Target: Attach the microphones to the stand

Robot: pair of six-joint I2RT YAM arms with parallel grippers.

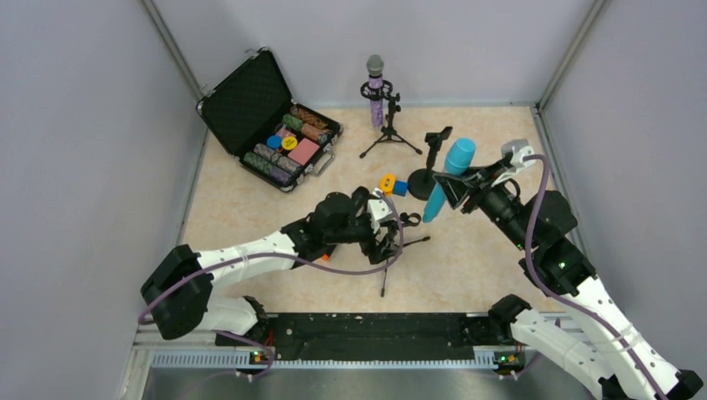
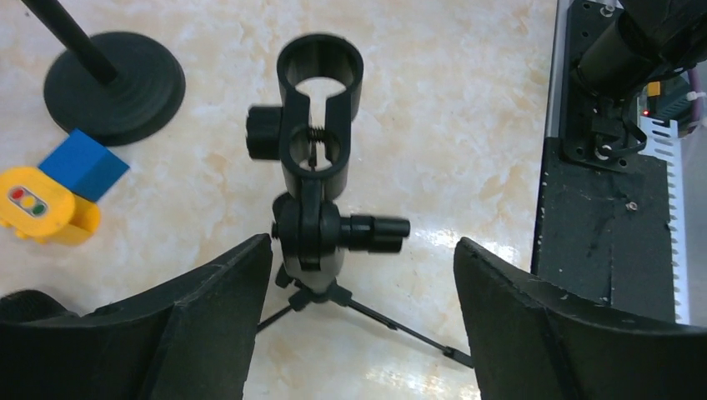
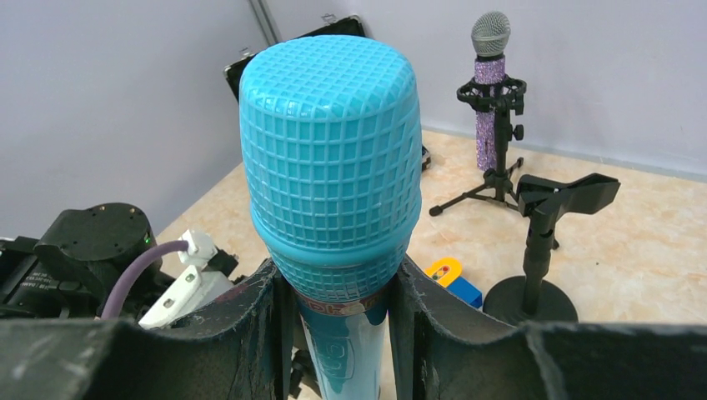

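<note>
While clenched on light-blue plastic microphone (image 3: 329, 150): right claw (image 3: 340, 287) | left claw (image 2: 363, 246): released, straddling black tripod stand (image 2: 313, 167) | microphones: 2 | stands: 3

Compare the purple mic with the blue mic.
The purple mic stands clipped in a tripod stand; the blue mic is held in the right tool, on no stand. The purple mic has a glittery body and silver grille; the blue mic is light blue all over. Both are handheld stick mics.
</note>
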